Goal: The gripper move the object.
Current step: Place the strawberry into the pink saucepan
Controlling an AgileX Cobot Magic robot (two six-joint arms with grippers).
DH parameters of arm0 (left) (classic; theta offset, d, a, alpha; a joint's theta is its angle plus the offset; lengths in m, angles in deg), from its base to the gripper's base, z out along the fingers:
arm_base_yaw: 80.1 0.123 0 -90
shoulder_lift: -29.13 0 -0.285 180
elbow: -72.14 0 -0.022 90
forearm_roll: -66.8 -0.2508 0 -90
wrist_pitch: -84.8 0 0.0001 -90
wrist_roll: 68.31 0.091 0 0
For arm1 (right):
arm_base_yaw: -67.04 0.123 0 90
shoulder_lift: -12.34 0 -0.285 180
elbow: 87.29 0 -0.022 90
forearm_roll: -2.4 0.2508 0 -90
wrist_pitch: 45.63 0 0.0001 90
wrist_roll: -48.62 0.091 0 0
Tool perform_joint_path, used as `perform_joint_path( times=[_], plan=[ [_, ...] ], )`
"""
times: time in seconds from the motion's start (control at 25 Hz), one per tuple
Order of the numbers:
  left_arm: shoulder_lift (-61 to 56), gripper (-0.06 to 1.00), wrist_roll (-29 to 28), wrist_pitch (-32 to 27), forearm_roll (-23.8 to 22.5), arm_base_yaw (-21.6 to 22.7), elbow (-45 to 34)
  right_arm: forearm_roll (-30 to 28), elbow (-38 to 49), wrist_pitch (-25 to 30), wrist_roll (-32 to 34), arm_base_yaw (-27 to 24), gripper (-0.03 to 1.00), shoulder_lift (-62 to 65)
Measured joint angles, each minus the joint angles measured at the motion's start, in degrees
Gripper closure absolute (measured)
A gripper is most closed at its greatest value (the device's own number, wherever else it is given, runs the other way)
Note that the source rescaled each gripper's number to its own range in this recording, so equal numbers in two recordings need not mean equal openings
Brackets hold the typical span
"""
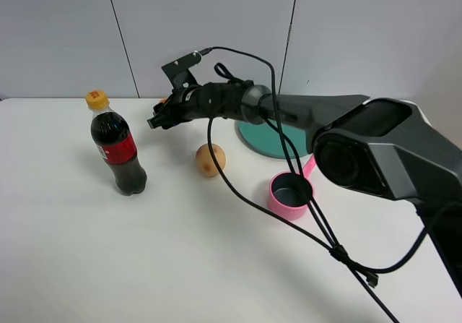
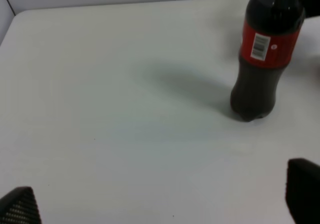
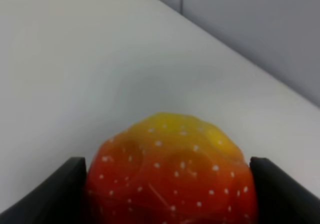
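My right gripper (image 1: 160,115) reaches across the table at the back, held above the surface, and is shut on the bumpy ball (image 3: 172,171). In the right wrist view the ball shows red and yellow with white dots between the two dark fingers (image 3: 55,194). In the high view only a sliver of the ball (image 1: 163,102) shows at the fingers. My left gripper (image 2: 160,199) is open and empty over bare table, with its two dark fingertips (image 2: 20,206) far apart.
A cola bottle (image 1: 115,147) with a yellow cap stands at the left, also in the left wrist view (image 2: 265,53). A tan potato-like ball (image 1: 210,160) lies mid-table. A pink saucepan (image 1: 290,193) sits to its right, a teal plate (image 1: 271,139) behind. Black cables (image 1: 317,229) trail across the table.
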Motion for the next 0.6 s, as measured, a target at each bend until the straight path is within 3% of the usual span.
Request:
perform_joint_path(
  times=[0.32, 0.6],
  plan=[
    [0.0, -0.06, 0.0, 0.0, 0.0, 0.0, 0.0, -1.9, 0.0, 18.83, 0.47, -0.67, 0.97, 12.61],
    [0.0, -0.06, 0.0, 0.0, 0.0, 0.0, 0.0, -12.08, 0.0, 43.5, 7.8, -1.16, 0.97, 23.54]
  ],
)
